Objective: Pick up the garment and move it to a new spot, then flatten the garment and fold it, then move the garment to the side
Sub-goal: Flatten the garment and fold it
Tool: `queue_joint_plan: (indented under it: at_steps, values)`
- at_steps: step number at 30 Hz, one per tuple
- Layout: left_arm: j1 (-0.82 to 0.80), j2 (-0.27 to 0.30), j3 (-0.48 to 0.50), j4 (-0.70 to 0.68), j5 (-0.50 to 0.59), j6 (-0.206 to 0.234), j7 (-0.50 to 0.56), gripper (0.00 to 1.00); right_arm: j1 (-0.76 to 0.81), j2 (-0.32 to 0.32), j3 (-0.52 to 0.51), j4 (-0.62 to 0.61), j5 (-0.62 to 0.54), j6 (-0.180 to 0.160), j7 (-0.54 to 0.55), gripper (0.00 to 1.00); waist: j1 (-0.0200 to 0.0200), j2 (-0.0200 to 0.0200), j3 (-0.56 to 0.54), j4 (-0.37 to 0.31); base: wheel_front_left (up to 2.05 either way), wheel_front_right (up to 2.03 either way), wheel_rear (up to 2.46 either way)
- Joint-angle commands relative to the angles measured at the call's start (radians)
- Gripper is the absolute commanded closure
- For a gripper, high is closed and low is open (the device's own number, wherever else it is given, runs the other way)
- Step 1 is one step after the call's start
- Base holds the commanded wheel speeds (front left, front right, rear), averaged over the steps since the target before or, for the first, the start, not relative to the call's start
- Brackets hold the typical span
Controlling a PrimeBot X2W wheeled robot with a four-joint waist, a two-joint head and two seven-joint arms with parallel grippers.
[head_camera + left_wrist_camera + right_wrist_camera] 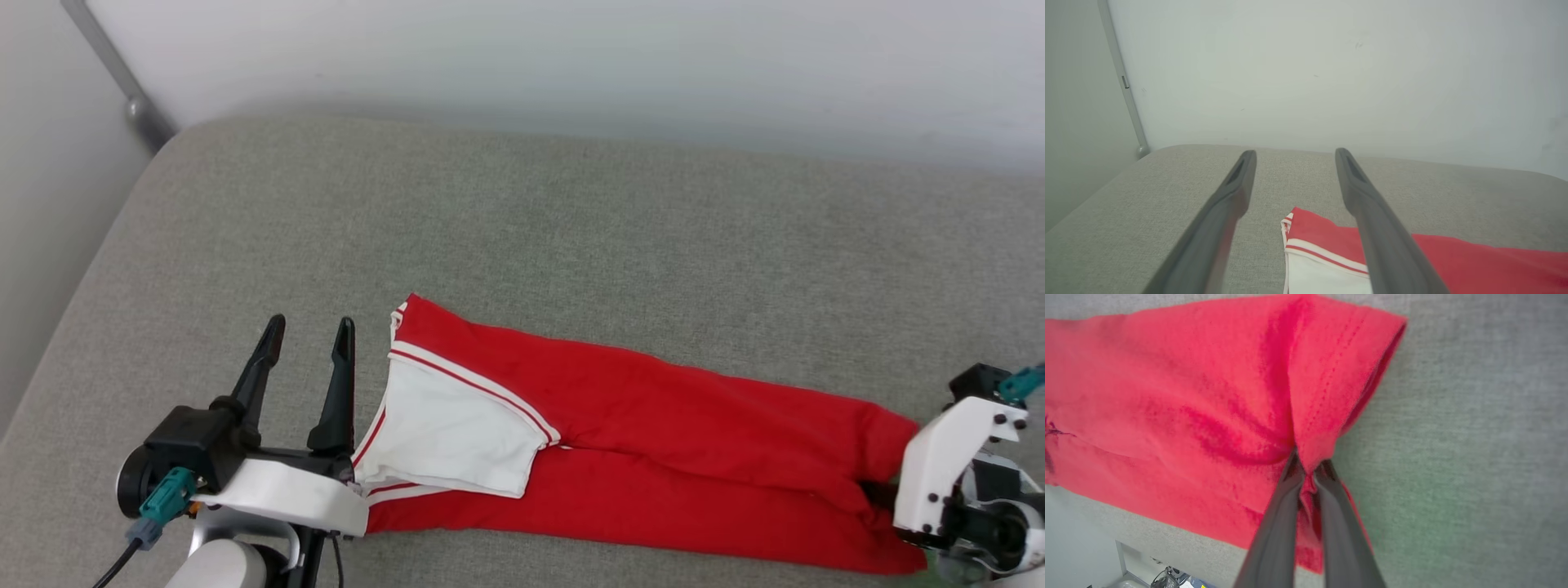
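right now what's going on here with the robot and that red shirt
The robot is partway through handling the garment, which lies as a long narrow strip across the grey cushion. The right gripper is shut on a pinch of red fabric at the hem end. The left gripper is open at the other end, just beside the white sleeve, holding nothing.

The garment (653,408) — shared by all views — is overlooked from the head, skimmed low from the left wrist, framed closely from the right.
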Motion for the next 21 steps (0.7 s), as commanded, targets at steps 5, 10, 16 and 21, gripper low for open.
queue_joint_plan:
  at_steps: [5,10,16,21]
  values:
    - [0.035,0.017,0.005,0.008,0.004,0.021,0.013,0.00,-0.007,-0.022,0.047,-0.025,0.022,0.000,-0.014,1.00,0.0000,0.0000,-0.055,-0.036,0.00,0.00,0.00]
    - [0.073,0.024,0.010,0.013,-0.001,0.042,0.017,0.00,0.020,-0.049,0.061,-0.066,0.031,0.000,-0.019,1.00,0.0000,0.0000,-0.093,-0.072,0.00,0.00,0.00]
    - [0.106,0.026,0.009,0.010,-0.005,0.055,0.019,0.00,0.058,-0.091,-0.017,-0.104,0.021,-0.001,0.003,1.00,0.0000,0.0000,-0.127,-0.105,0.00,0.00,0.00]
    - [0.113,0.028,0.001,0.000,-0.002,0.059,0.021,0.00,0.078,-0.124,-0.130,-0.149,-0.003,-0.001,0.029,1.00,0.0000,0.0000,-0.134,-0.114,0.00,0.00,0.00]
